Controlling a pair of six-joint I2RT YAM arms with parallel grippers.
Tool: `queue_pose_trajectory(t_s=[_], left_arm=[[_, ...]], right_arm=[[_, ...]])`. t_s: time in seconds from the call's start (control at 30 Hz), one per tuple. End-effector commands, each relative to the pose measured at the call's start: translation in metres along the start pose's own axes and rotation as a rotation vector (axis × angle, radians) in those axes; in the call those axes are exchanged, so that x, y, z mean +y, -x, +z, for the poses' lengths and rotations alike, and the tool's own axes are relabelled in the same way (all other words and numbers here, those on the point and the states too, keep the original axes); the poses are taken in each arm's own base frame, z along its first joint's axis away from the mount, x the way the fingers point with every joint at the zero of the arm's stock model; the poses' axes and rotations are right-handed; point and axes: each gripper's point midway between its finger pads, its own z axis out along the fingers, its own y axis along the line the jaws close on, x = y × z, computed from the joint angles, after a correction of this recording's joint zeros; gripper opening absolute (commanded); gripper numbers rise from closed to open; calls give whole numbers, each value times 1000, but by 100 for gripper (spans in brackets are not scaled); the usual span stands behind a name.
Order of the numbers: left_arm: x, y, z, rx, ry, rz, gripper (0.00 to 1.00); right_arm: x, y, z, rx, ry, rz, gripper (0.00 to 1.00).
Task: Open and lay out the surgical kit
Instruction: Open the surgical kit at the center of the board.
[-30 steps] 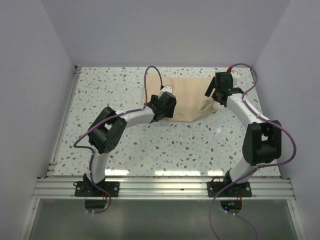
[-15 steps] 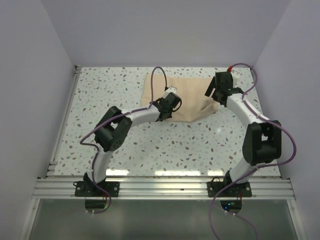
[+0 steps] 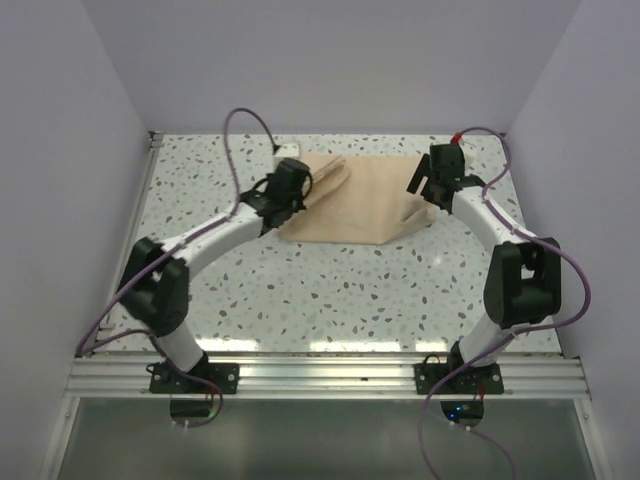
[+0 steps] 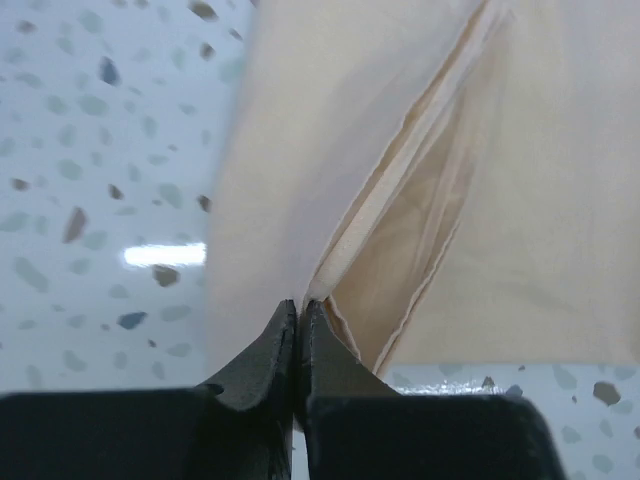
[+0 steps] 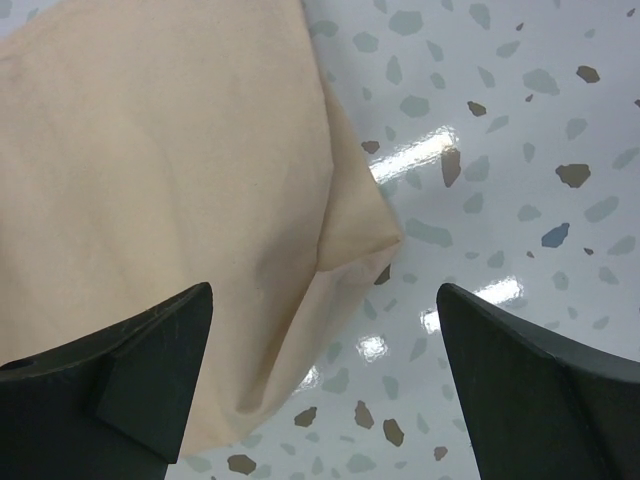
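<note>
The unwrapping step was in hand. The cloth wrap [image 3: 365,205] lay at the far middle of the tabletop [image 3: 330,290], with its contents hidden. The left gripper [image 4: 298,305] was pinched tight on a flap edge at the wrap's left side. The right gripper [image 5: 322,300] hung spread wide above the right corner, holding nothing. Next, the flap probably needed drawing leftward and laying flat, and the right corner wanted a grasp.

Speckled terrazzo tabletop [image 3: 330,290] between plain pale walls [image 3: 330,60], glossy light reflections.
</note>
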Motion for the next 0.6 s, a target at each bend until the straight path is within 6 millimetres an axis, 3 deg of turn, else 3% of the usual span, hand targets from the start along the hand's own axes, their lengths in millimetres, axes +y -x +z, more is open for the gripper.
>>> queue_pose_trajectory(t_s=[0.0, 0.03, 0.1, 0.13, 0.17, 0.2, 0.23, 0.27, 0.33, 0.37, 0.43, 0.47, 0.53, 0.57], left_arm=[[75, 59, -45, -189, 68, -213, 0], [102, 60, -43, -203, 116, -263, 7], [128, 48, -40, -202, 153, -306, 51], [149, 33, -35, -191, 189, -341, 65], [155, 24, -30, -174, 193, -357, 78], [164, 2, -22, -127, 215, -364, 83], [175, -4, -15, -116, 232, -398, 88], [175, -13, -9, -85, 216, -405, 90], [180, -34, 6, -25, 225, -409, 95], [178, -39, 10, -7, 219, -409, 95], [176, -47, 18, 11, 214, -402, 95], [176, -48, 19, 13, 207, -400, 94], [174, -48, 20, 10, 193, -385, 94], [174, -47, 20, 9, 193, -381, 93]], right_arm=[[26, 12, 4, -12, 99, -1, 98], [31, 12, 4, -7, 115, -4, 99], [40, 15, 7, -2, 141, -8, 98], [44, 15, 8, -1, 148, -10, 98], [49, 22, 8, -10, 158, -8, 98], [51, 18, 14, 6, 156, -14, 98], [52, 19, 16, 10, 154, -15, 99], [57, 27, 16, -4, 156, -13, 98], [55, 25, 28, 8, 121, -30, 98], [59, 36, 28, -12, 120, -27, 98], [58, 33, 41, 6, 89, -55, 99], [62, 45, 43, -19, 81, -55, 98], [58, 39, 60, 4, 36, -92, 98], [59, 50, 63, -19, 13, -93, 98]])
